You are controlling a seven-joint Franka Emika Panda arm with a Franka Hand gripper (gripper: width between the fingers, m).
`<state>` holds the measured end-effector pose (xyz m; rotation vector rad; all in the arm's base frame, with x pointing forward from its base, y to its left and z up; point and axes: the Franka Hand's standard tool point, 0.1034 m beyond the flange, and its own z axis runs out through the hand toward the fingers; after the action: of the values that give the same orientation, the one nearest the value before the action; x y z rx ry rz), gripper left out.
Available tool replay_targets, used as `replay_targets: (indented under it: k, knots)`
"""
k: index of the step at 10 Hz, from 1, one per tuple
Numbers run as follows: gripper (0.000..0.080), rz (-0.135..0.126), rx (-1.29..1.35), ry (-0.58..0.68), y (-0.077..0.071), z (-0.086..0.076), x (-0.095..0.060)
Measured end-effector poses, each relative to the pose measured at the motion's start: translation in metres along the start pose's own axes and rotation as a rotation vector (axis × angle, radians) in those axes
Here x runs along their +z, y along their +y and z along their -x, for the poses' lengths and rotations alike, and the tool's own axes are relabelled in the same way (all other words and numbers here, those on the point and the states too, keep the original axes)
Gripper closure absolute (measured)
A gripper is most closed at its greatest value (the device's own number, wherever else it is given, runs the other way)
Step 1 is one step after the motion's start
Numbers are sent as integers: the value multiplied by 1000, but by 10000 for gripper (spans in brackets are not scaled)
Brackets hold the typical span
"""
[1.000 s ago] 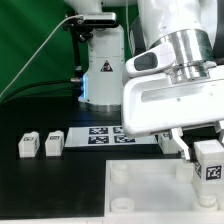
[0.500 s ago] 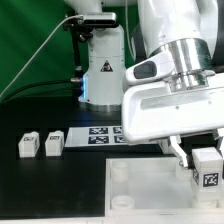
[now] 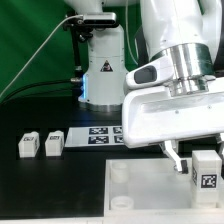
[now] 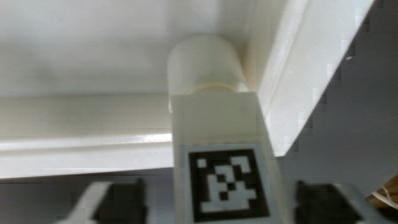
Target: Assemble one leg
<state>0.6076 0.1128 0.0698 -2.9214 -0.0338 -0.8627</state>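
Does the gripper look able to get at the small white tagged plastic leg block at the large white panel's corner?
Likely yes: the gripper straddles the leg, a finger either side, nothing between them.

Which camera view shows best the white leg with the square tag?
The wrist view: the leg fills the middle, its tag and rounded end visible. The exterior view shows the leg small, near the exterior view's right edge, tag facing the camera.
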Motion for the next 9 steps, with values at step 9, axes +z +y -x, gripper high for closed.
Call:
replay_targets:
  k: [9]
  knots:
    - [150,-16,76,-134,-4,0,-2]
